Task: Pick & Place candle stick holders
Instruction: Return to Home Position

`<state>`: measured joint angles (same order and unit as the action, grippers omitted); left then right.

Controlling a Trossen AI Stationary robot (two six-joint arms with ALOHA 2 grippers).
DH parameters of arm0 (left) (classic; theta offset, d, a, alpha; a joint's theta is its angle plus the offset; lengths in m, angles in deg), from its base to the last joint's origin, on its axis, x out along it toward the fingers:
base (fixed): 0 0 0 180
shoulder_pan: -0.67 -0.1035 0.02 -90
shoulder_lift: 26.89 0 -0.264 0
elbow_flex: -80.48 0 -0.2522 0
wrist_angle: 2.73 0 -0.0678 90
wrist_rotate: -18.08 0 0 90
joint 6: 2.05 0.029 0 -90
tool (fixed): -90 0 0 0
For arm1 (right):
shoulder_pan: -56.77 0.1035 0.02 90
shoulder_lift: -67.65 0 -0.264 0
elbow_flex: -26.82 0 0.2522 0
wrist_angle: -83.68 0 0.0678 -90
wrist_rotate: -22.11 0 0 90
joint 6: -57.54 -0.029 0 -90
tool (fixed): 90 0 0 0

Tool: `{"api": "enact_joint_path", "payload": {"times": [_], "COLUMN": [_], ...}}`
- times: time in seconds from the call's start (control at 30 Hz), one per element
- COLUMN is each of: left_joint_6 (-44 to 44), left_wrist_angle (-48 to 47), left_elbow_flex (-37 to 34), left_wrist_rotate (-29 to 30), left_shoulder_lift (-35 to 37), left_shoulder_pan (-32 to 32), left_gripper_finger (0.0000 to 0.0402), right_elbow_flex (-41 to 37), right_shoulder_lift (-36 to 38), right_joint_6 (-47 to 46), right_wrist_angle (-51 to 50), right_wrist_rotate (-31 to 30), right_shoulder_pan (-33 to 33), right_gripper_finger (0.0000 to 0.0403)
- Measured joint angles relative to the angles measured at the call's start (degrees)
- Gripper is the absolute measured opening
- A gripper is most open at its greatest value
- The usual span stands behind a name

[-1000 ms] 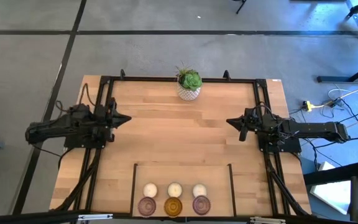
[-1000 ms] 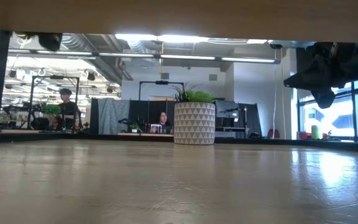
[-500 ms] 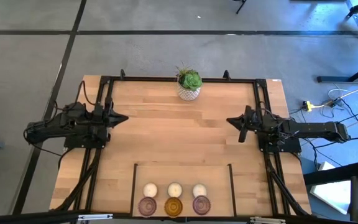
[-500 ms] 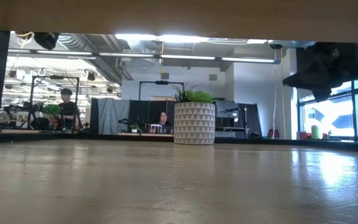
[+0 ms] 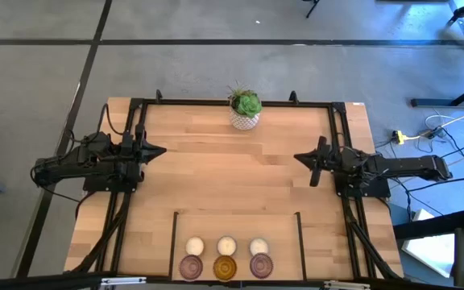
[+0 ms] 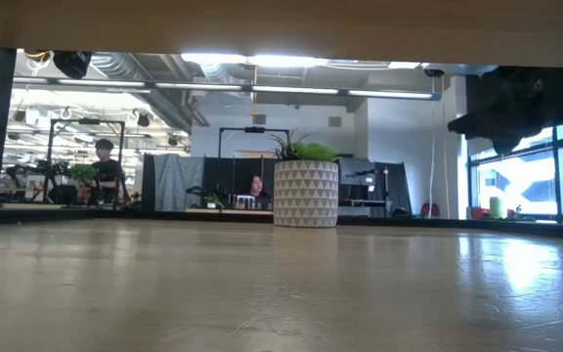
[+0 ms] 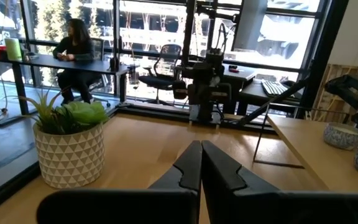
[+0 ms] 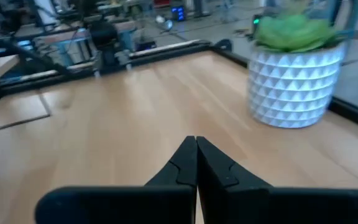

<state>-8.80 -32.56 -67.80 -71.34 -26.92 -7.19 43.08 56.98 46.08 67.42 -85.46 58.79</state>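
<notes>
Hovering over the desk [image 5: 216, 185]: left end effector [image 5: 161, 151] and right end effector [image 5: 299, 157] (both pressed together). All six candle stick holders [image 5: 225, 258] sit grouped.

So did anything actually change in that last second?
Only slightly. The right hand lifted a little higher above the table, and the left hand drew back a touch toward its own side. Neither took hold of or let go of anything; both are shut and empty. The six holders and the plant stayed where they were.
</notes>
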Motion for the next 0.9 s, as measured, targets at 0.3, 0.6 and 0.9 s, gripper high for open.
{"api": "enact_joint_path", "payload": {"times": [0.3,0.6,0.9], "left_joint_6": [-1.1,-3.6,-0.7], "left_wrist_angle": [-1.5,-4.8,4.3], "left_elbow_flex": [0.0,0.0,-2.8], "left_wrist_rotate": [2.3,-2.1,-4.6], "left_shoulder_lift": [0.0,0.0,0.0], "left_shoulder_pan": [0.0,0.0,0.0], "left_gripper_finger": [0.0002,0.0002,0.0002], "right_elbow_flex": [0.0,0.0,0.0], "right_shoulder_lift": [-0.2,-0.3,-0.3], "right_joint_6": [1.7,1.9,1.9], "right_wrist_angle": [-0.3,-0.3,-0.3], "right_wrist_rotate": [1.9,1.7,1.7], "right_shoulder_pan": [1.8,1.8,1.8], "right_gripper_finger": [0.0,0.0,0.0]}}
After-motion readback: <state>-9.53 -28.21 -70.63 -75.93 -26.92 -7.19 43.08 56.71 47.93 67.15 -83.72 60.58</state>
